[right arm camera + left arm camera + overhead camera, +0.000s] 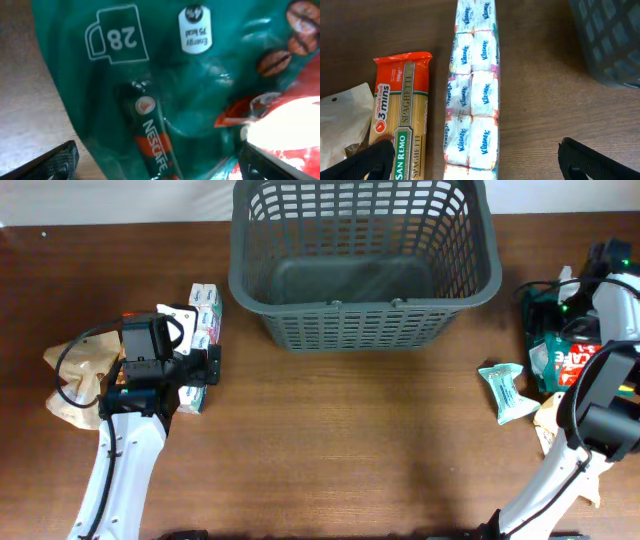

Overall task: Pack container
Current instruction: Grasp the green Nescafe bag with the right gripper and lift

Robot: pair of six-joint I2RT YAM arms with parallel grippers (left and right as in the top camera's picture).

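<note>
Green foil coffee bag (150, 75) lies under the spread right gripper (160, 167); left gripper (485, 160), also spread, overhangs a plastic-wrapped tissue pack (472, 95). Twelve o'clock: dark grey slotted plastic basket (365, 330). Closing might snag the orange spaghetti packet (402, 115).

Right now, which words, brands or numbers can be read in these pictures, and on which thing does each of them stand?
"Kleenex": tissue pack, repeated.
"SAN REMO": spaghetti packet.
"SPAGHETTI": same packet.
"3 mins": same packet.
"Quick Cook": same packet.
"500g": same packet.
"28": green coffee bag, inside a cup sign.
"NESCAFE": same bag.
"Energy": white oval on that bag; the rest is blurred.
Overhead print: "CAFE" on the green coffee bag.
</note>
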